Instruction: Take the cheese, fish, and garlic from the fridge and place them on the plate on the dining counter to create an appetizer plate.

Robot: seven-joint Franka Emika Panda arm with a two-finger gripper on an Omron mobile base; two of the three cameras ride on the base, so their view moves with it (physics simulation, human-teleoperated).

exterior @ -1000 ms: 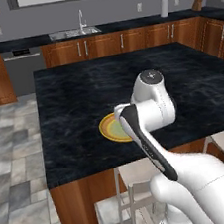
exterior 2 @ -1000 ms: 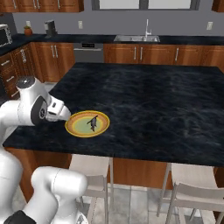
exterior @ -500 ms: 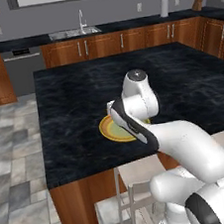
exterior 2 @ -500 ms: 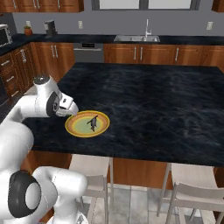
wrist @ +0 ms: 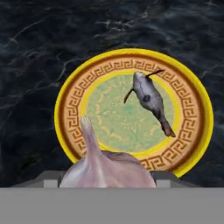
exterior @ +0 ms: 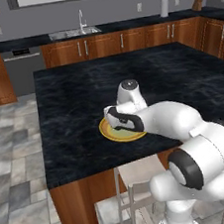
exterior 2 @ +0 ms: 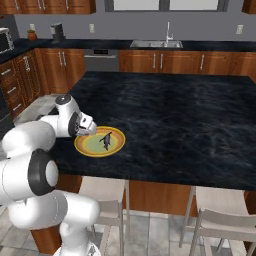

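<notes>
The claw (exterior 2: 89,128) hangs over the near rim of the plate (wrist: 65,114) on the bench (exterior: 72,96), its jaws set partly apart around the garlic (wrist: 105,168), which it holds. The risk, as I judge it: released here, the bulb may roll off the rim, or knock the fish (wrist: 151,99) lying mid-plate.

no legible txt or labels anywhere
</notes>
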